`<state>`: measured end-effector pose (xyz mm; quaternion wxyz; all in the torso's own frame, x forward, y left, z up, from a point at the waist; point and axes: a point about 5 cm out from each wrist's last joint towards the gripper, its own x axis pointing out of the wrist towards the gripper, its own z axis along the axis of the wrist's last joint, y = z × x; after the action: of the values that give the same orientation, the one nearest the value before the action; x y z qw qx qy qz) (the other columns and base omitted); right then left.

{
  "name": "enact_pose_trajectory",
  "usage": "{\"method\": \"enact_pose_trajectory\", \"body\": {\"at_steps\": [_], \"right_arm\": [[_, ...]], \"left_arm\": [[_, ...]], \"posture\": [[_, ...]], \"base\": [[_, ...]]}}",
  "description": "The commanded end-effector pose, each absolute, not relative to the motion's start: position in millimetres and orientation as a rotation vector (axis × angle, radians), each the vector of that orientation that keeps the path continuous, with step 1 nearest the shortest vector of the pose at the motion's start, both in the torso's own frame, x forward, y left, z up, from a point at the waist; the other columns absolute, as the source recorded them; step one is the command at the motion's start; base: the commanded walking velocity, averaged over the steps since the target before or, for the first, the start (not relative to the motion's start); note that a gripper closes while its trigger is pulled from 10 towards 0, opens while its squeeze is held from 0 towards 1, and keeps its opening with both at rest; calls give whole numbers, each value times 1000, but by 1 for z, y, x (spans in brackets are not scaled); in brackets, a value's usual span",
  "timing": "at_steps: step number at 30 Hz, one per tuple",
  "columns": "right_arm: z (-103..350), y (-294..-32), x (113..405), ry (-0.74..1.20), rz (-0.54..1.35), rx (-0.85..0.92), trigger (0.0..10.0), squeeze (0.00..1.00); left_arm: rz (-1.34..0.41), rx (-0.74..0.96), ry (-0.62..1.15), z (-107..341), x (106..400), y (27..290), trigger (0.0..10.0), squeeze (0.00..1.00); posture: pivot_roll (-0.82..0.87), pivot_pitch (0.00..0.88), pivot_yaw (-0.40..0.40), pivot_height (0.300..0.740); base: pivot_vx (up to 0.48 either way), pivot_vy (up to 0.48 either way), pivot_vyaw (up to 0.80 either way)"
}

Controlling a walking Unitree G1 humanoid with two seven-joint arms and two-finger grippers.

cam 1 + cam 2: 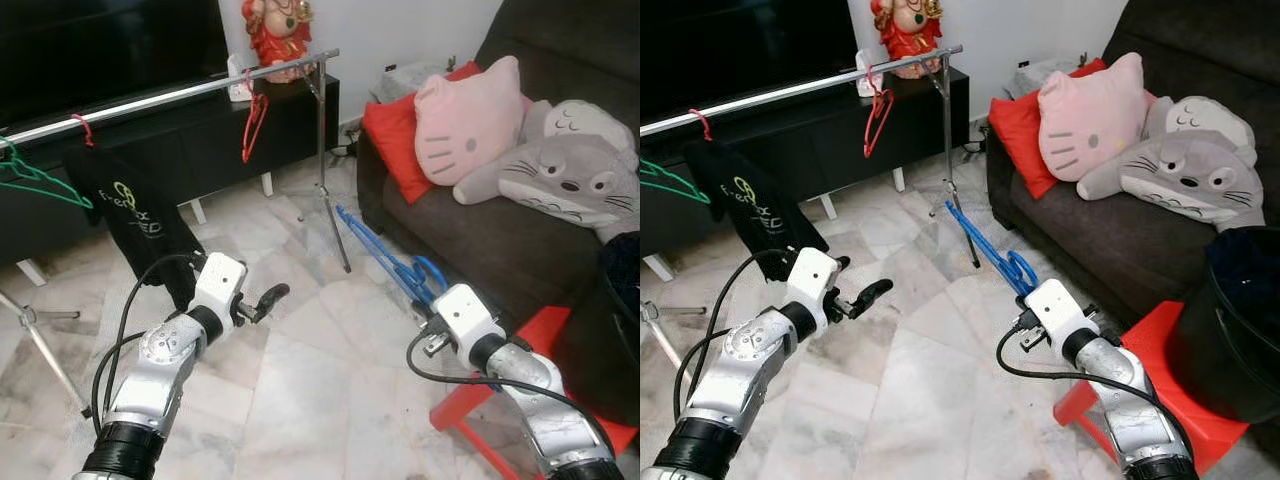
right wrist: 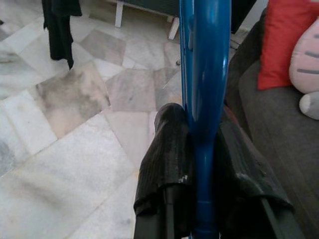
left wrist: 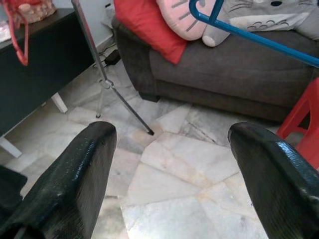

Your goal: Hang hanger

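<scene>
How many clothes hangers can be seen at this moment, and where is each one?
3. A red hanger hangs near the rail's right end, a green hanger hangs at its left end, and a blue hanger is clamped in the right claw. The black garment may hide another.

Both head views look forward and down, sharing the clothes rail [image 1: 180, 95] and sofa [image 1: 1110, 230]. Each wrist view looks closely along its own fingers toward the marble floor [image 3: 189, 174].

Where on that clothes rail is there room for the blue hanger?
The rail is bare between the red hanger and the black garment. Its left end is crowded by the green hanger. The right claw grips the blue hanger.
</scene>
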<state>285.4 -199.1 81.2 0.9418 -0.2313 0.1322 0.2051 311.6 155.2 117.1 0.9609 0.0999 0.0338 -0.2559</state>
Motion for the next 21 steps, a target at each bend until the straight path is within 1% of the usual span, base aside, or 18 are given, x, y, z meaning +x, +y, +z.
{"method": "enact_pose_trajectory", "body": {"at_steps": [1,4,7,11,12,13,15,16,17,18,19,20,21], "right_arm": [[93,-196,288,204,413,-463,10000,0],[96,-192,288,177,409,-416,10000,0],[96,-188,287,179,436,-417,10000,0],[94,-182,281,188,562,-466,10000,0],[89,-181,276,223,640,-503,10000,0],[89,-181,276,223,640,-503,10000,0],[83,-181,267,278,740,-535,10000,0],[83,-181,267,278,740,-535,10000,0],[82,-181,264,292,768,-548,10000,0],[81,-184,259,317,846,-586,10000,0],[81,-186,257,343,895,-607,10000,0],[81,-186,257,343,895,-607,10000,0],[82,-187,255,351,935,-636,10000,0]], "left_arm": [[-528,211,47,121,313,154,10000,0],[-543,196,41,121,312,149,10000,0],[-570,198,29,124,311,146,10000,0],[-633,235,17,130,311,143,10000,0],[-698,261,18,132,309,140,10000,0],[-698,261,18,132,309,140,10000,0],[-791,289,26,134,304,135,10000,0],[-791,289,26,134,304,135,10000,0],[-837,289,35,135,301,133,10000,0],[-998,294,66,136,289,125,10000,0],[-1112,314,86,138,281,120,10000,0],[-1112,314,86,138,281,120,10000,0],[-1170,335,109,138,278,116,10000,0]], "posture": [[-171,0,61,740],[-170,0,61,740],[-171,0,61,740],[-169,0,62,740],[-171,0,62,740],[-171,0,62,740],[-171,0,61,740],[-171,0,61,740],[-171,0,61,740],[-172,0,57,740],[-173,0,56,740],[-173,0,56,740],[-173,0,55,740]], "base": [[0,0,0],[0,0,0],[0,0,0],[0,0,0],[0,0,0],[0,0,0],[0,0,0],[0,0,0],[0,0,0],[0,0,0],[0,0,0],[0,0,0],[0,0,0]]}}
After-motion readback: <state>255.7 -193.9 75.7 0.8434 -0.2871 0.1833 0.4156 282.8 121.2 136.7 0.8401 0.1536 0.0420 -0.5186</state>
